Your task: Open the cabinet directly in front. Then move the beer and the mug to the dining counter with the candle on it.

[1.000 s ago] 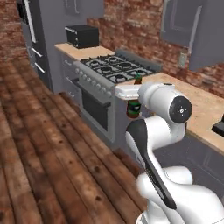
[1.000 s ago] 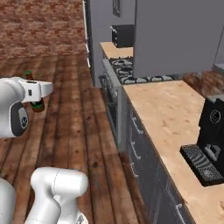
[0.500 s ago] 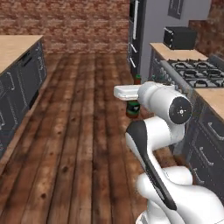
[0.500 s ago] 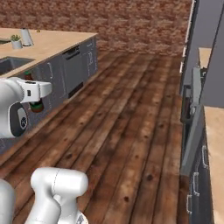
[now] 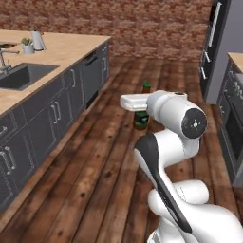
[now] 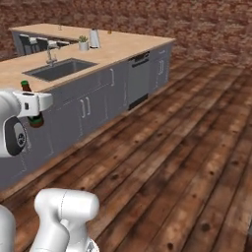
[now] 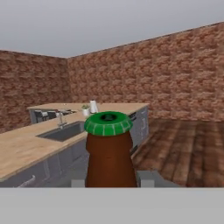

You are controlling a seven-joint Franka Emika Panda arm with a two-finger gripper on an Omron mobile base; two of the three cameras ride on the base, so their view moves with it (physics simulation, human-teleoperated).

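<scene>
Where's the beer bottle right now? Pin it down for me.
The beer bottle is held upright in the gripper above the wood floor, right of the sink counter in the left base view.

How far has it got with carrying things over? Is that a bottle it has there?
Yes. The gripper is shut on the beer, carried upright above the wood floor, so the bottle is already fetched and on its way. It is not set down yet: the long counter with the sink lies ahead. The mug remains to be brought afterwards.
</scene>
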